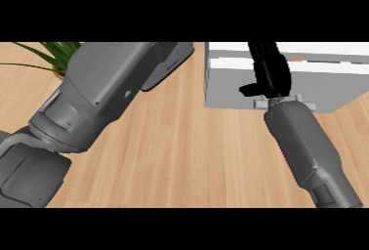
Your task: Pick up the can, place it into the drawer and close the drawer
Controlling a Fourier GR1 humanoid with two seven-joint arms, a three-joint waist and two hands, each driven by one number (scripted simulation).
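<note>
- The drawer unit (288,73), a grey box with a white top, is taken as the landmark; it is seen at the far right of the wooden counter (187,151).
- The right hand (268,68) is stretched over the unit's top and front, with its fingers extended toward the far side; a short black part, probably the thumb, juts to the left near the front edge.
- Whether anything is pinched in that hand cannot be told; the fingers appear straight rather than curled.
- The can is not seen anywhere; it may be inside the drawer or hidden by the hand, and this cannot be settled.
- A small grey handle (284,103) is made out at the front of the unit, just beside the right wrist.
- The left forearm (93,97) is raised to the left of the unit and fills much of the view; the left hand is not shown.
- A green plant (54,51) is glimpsed further left, behind that forearm.
- The step in hand is judged to be the placing of the can or the closing of the drawer.
- The next move is judged to call for the front being pushed squarely inward, with the hand kept out of the gap.
</note>
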